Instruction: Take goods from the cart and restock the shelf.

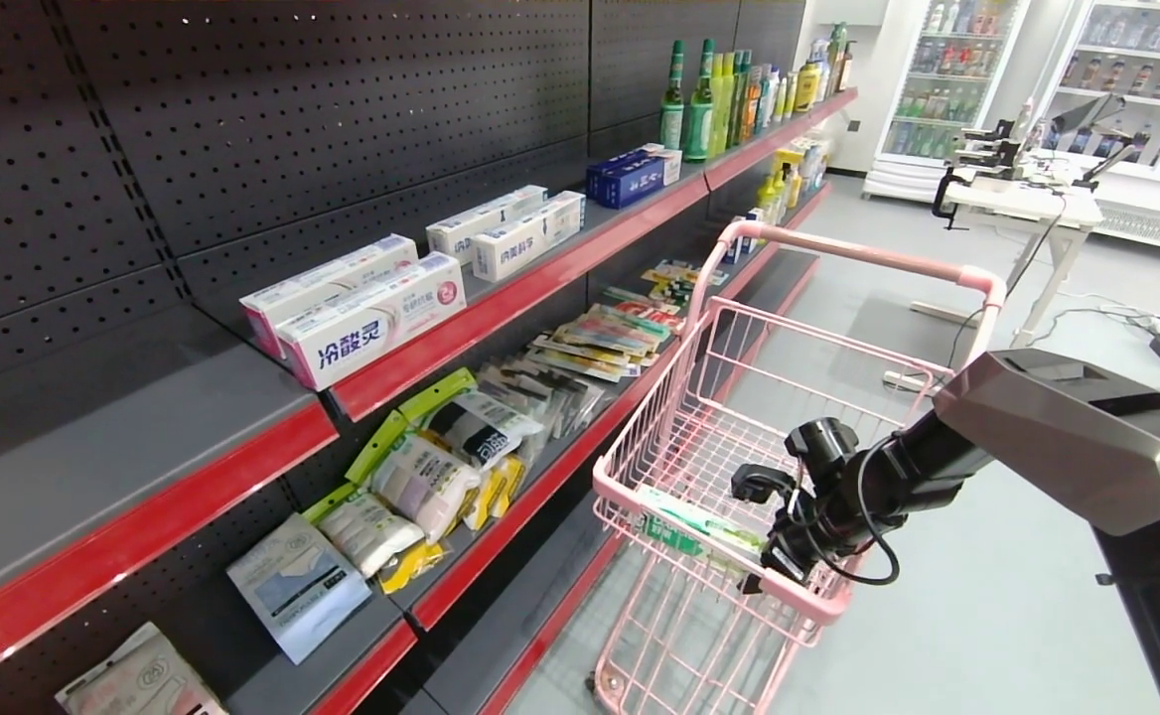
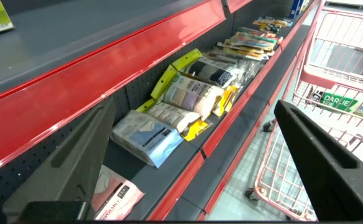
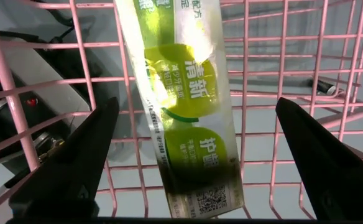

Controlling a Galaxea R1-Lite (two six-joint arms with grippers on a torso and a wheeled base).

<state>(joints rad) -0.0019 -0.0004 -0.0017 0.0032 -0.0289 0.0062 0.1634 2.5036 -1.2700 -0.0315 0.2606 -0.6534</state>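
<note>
Fingers (image 3: 76, 162) of the right gripper (image 3: 195, 109) stand wide apart, one on each side of a long green box (image 1: 704, 526), and they hold nothing. I think they are spread like this so they can drop around the box and squeeze its two long sides. The box lies flat on the wire floor of the pink cart (image 1: 838, 248), in the lower middle of the head view, near the cart's front rim. It is waiting there to be picked up and put away. The right arm comes in from the right side of that view. It bends down over the rim so the gripper points straight into the cart. Up and to the left runs the shelf (image 1: 540, 283) with its red edge, where white boxes (image 1: 371, 308) of about the same shape already lie in rows. That looks like the spot where the green box belongs. One level lower, soft bags (image 1: 421, 477) lie in a heap. The left gripper (image 2: 192, 107) is open and empty too, and it faces the lower shelf from the aisle side.
</note>
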